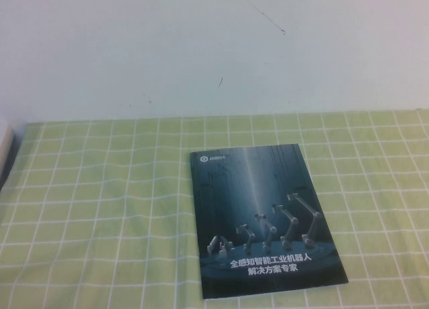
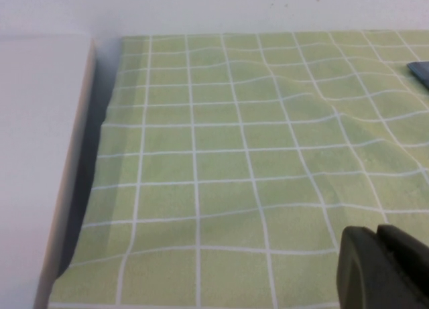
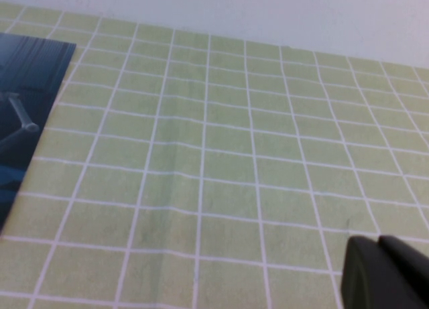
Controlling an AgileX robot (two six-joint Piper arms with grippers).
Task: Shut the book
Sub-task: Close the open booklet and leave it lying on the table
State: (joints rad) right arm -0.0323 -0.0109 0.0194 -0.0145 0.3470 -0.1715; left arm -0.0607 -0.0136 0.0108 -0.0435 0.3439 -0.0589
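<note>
- Book [image 1: 265, 222], closed, lies flat on green checked cloth [image 1: 100, 208]; its dark glossy cover shows robot arms and reads "全感知智能工业机器人 解决方案专家".
- Left gripper [image 2: 385, 269] hangs over cloth well left of the book, right gripper [image 3: 385, 272] right of it; whether either is spread cannot be told.

Glossy paper book [image 1: 265, 222], matt creased cloth [image 1: 100, 202], left gripper [image 2: 377, 259] and right gripper [image 3: 379, 265] above it perhaps matt plastic

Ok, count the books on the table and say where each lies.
1. The book lies closed, cover up, on the checked cloth, right of centre. The left end effector hovers over cloth to its left, the right end effector over cloth to its right.
</note>
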